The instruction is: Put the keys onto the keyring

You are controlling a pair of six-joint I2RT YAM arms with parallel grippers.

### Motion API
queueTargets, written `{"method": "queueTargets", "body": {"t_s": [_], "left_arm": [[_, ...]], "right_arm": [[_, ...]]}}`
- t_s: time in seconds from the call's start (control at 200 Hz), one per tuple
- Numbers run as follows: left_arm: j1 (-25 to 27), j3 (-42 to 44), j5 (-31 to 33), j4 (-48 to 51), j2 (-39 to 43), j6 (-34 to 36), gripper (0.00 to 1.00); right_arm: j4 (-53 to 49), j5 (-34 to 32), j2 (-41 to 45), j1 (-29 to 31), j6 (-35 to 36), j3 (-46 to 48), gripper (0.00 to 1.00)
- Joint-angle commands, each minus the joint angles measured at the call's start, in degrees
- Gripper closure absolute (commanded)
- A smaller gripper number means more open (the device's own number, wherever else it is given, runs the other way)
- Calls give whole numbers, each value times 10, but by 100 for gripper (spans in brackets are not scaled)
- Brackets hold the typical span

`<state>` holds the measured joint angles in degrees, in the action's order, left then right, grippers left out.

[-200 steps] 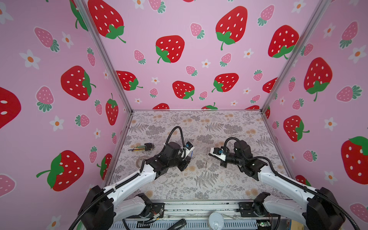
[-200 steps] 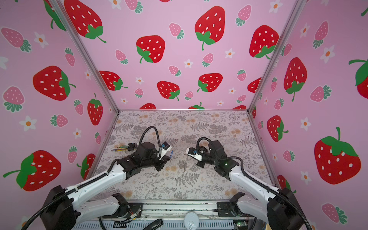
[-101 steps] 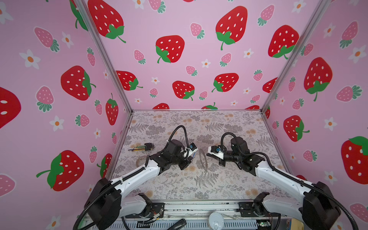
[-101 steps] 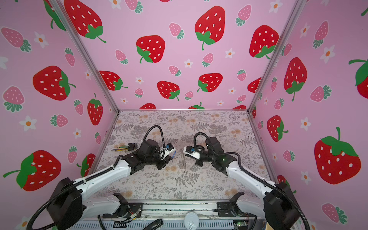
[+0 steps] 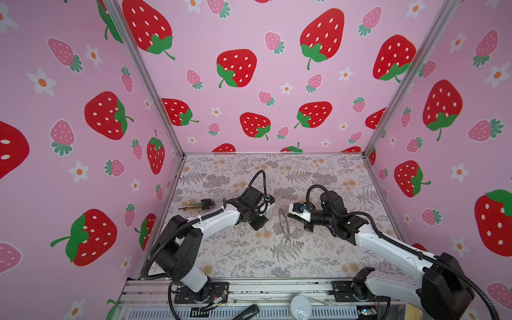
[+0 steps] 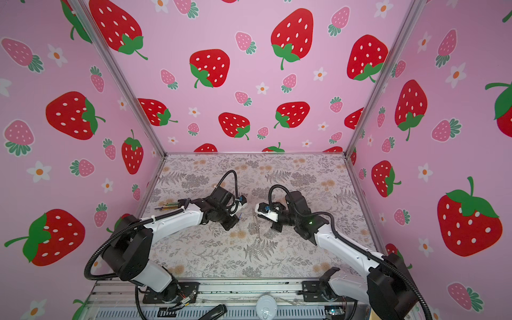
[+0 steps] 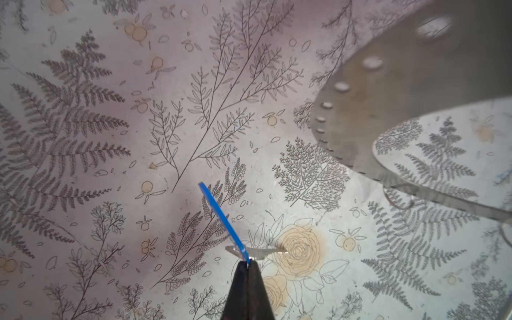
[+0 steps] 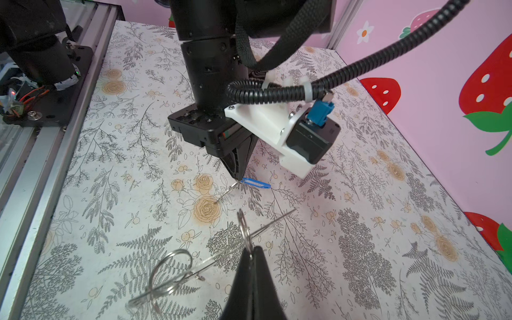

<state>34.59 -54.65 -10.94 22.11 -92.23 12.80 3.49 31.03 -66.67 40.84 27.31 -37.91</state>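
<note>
Although both pieces are in hand, the threading itself is not yet done. The left gripper (image 7: 247, 264) is clamped tight on the keys (image 7: 220, 216), near where the blue head meets the metal. The right gripper (image 8: 250, 253) is pinched closed on the keyring (image 5: 283, 223), held on edge over the table (image 5: 318, 257) (small wire loops (image 8: 169, 273) dangle from it). Key and ring sit near each other but apart, so joining them remains.

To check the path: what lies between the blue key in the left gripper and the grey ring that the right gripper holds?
Nothing: only bare floral table shows between the key and the keyring in the left wrist view.
</note>
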Motion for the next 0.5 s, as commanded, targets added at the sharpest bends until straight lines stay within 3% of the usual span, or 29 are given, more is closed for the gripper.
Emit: {"method": "queueTargets", "body": {"t_s": [0.0,0.23,0.33,0.49], "left_arm": [[-3,-37,7,37,-21,-13,100],[-2,-66,27,65,-53,-36,100],[-3,-60,57,66,-41,-46,87],[-2,-32,72,43,-7,-51,79]], "right_arm": [[9,3,1,3,11,10,100],[12,-6,5,3,18,21,100],[13,-10,7,3,21,24,100],[16,-10,3,3,25,26,100]]}}
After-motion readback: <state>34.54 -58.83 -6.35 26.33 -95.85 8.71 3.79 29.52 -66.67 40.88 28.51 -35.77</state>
